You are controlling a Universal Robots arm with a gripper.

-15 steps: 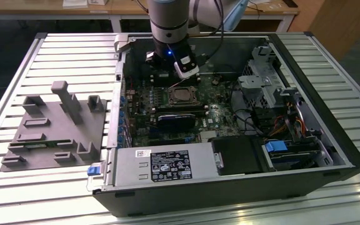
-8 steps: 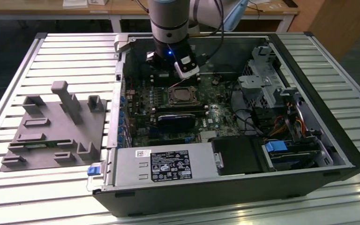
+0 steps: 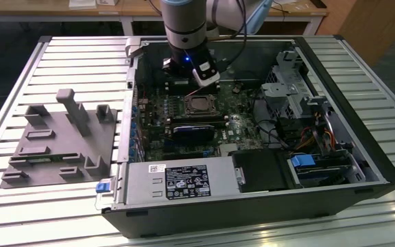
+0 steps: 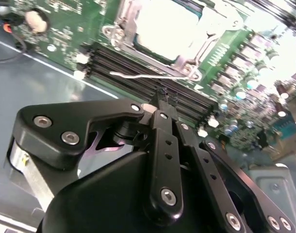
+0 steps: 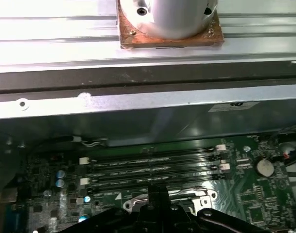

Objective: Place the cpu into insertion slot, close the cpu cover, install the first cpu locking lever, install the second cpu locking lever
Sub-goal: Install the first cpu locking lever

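Second wrist view: cpu (image 4: 165,24) sits flat in the insertion slot (image 3: 199,105), bright metal top up. The cpu cover (image 4: 188,57) looks down around it (glare, so not sure it is fully seated). A thin wire locking lever (image 4: 153,75) stands raised from the socket's corner, reaching out over the memory slots (image 5: 148,165). The gripper (image 4: 162,97) hangs just beside that lever, over the memory slots, with its jaws pressed together and pinching nothing I can see. I cannot tell whether it touches the lever.

Step in hand reads as a lever install. Likely best done by pushing the wire with the closed tips, low and steady. Guide it sideways under its catch and stay off the memory slot clips.

Exterior view: the open computer case (image 3: 374,141) holds the motherboard (image 3: 242,135), a power supply (image 3: 183,181) along its near wall and a drive cage (image 3: 285,91) toward the exterior view's right. A grey fixture block (image 3: 60,141) lies on the slatted table (image 3: 19,216) beside the case, with a green memory stick in its pockets.
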